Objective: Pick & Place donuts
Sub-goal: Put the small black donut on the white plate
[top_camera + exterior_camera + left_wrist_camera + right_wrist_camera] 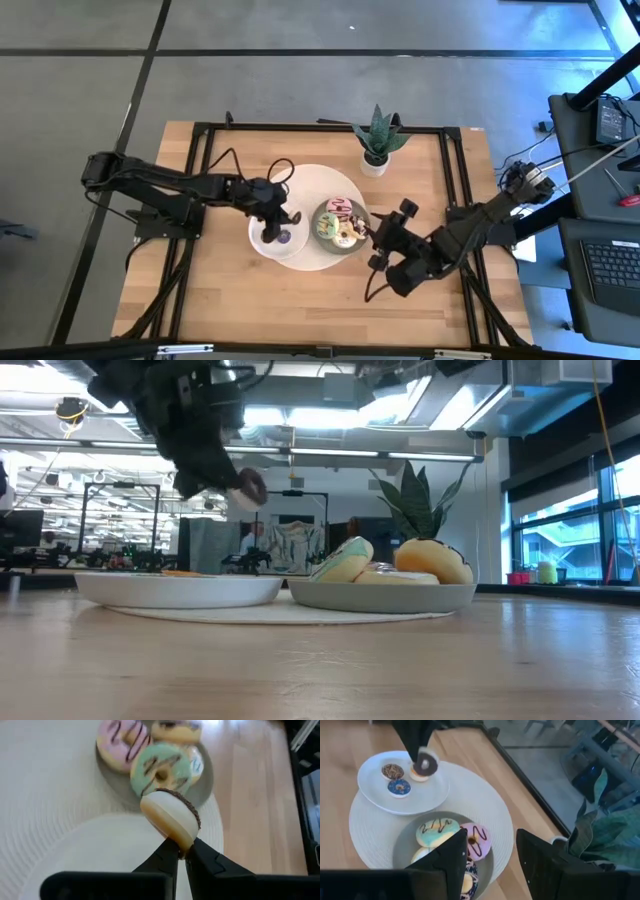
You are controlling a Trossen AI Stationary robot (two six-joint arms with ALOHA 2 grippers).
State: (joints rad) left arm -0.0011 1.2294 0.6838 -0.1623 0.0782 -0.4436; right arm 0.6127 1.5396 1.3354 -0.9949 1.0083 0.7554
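My left gripper point(283, 215) hovers over the white plate point(380, 797), shut on a small chocolate-iced donut point(170, 815) with a cream underside. Three more small donuts lie flat on that plate, one chocolate with sprinkles point(393, 771), one blue, and one white and orange. The grey plate point(322, 240) next to it holds several bigger donuts, among them a green one point(437, 832) and a pink one point(476, 840). My right gripper point(492, 865) is open, just off the grey plate's right side, and touches nothing. My left gripper pinches the chocolate-iced donut by its rim point(181, 840) between the two fingertips point(165, 855). The fingers slant down from above. The donut stands on edge beyond the fingertips, lifted clear above the white plate point(180, 590).
Both plates sit on a round white placemat point(310, 180) in the table's middle. A potted plant point(378, 140) stands near the far edge, behind the grey plate. Bare wood lies along the near side and both ends of the table.
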